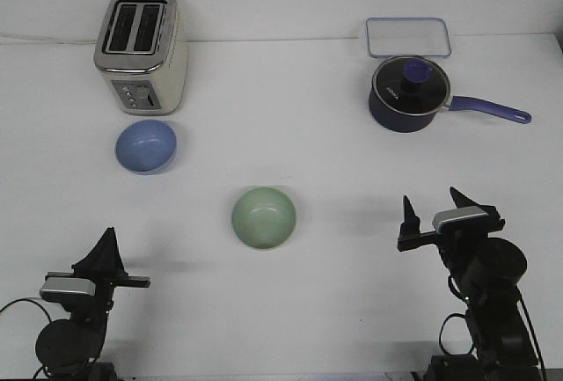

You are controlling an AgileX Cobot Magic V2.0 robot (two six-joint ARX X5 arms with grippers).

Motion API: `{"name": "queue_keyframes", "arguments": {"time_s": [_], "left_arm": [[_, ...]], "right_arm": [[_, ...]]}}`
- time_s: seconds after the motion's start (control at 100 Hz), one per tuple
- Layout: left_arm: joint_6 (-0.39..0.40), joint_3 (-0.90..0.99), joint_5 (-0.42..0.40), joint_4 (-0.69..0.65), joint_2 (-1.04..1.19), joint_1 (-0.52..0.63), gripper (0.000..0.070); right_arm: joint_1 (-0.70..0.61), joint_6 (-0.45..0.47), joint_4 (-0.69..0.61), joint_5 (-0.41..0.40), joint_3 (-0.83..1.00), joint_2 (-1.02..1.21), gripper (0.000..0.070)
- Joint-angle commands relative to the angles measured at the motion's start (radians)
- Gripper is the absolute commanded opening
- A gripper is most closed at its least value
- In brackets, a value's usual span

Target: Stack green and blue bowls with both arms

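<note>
The periwinkle blue bowl (146, 146) sits upright on the white table at the left, just in front of the toaster. The pale green bowl (264, 217) sits upright near the table's middle, apart from the blue one. Both look empty. My left gripper (123, 263) is well above the table at the front left, closed and empty, well short of the blue bowl. My right gripper (433, 207) is at the front right, open and empty, to the right of the green bowl with its fingertips pointing up and away.
A silver toaster (141, 51) stands at the back left. A dark navy saucepan (409, 92) with lid and long handle sits at the back right. A clear rectangular container (408, 36) lies behind it.
</note>
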State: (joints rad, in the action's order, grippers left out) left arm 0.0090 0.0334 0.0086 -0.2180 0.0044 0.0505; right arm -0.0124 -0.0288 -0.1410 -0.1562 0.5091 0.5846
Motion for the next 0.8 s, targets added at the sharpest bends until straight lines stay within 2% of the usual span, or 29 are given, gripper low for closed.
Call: {"name": "queue_keyframes", "arguments": {"time_s": [0.0, 0.55, 0.67, 0.79], "left_arm": [[-0.001, -0.019, 0.0, -0.012, -0.001, 0.0, 0.0012], [0.001, -0.018, 0.0, -0.025, -0.001, 0.0, 0.0012], [-0.014, 0.011, -0.003, 0.0, 0.0, 0.0, 0.0012], [-0.039, 0.101, -0.047, 0.08, 0.007, 0.0, 0.0012]], "right_arm": [[-0.002, 0.01, 0.013, 0.0, 0.008, 0.004, 0.0609], [-0.002, 0.01, 0.013, 0.0, 0.008, 0.005, 0.0609], [-0.002, 0.01, 0.013, 0.0, 0.008, 0.004, 0.0609], [-0.002, 0.01, 0.013, 0.0, 0.008, 0.004, 0.0609]]}}
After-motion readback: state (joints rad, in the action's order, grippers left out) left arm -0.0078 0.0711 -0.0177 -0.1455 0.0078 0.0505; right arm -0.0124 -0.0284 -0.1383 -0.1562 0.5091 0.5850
